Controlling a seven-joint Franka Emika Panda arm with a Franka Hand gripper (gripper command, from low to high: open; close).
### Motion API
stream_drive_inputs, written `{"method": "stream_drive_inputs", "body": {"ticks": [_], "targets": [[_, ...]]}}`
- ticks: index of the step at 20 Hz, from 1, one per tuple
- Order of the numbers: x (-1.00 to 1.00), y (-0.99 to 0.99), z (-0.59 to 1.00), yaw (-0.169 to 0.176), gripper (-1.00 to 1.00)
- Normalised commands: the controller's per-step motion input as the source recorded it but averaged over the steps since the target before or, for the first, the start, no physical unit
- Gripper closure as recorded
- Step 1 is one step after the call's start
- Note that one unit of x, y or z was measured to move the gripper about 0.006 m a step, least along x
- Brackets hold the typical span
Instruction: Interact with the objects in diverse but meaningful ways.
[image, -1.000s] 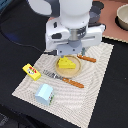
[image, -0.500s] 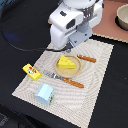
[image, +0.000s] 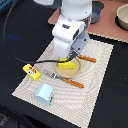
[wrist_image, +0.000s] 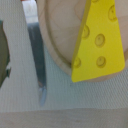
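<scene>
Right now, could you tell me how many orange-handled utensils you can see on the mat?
2: the knife lies at the plate's far side, the fork at its near side. The arm may hide others.

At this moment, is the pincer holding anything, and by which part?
It cannot be told: neither view shows the pincer's fingers. The cheese wedge lies on the plate, with no finger visible on it.

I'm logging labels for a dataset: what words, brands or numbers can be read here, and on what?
None can be read.
Packet: red marks on yellow, too blurred to read as text.
Cheese: holes only, no print.
Carton: pale blue, print on its side too blurred to read.
Knife: bare blade, no stamp seen.
</scene>
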Motion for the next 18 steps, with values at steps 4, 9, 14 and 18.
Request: {"method": "stream_drive_inputs", "body": {"ticks": [4, 9, 14, 18], "targets": [[-0.37, -0.10, -0.39, 0.070, -1.00], [-0.13, -0.10, -0.35, 0.023, -1.00], [-0.04, -0.15, -0.24, 0.011, -1.00], [0.09, -0.16, -0.10, 0.000, -1.00]]}}
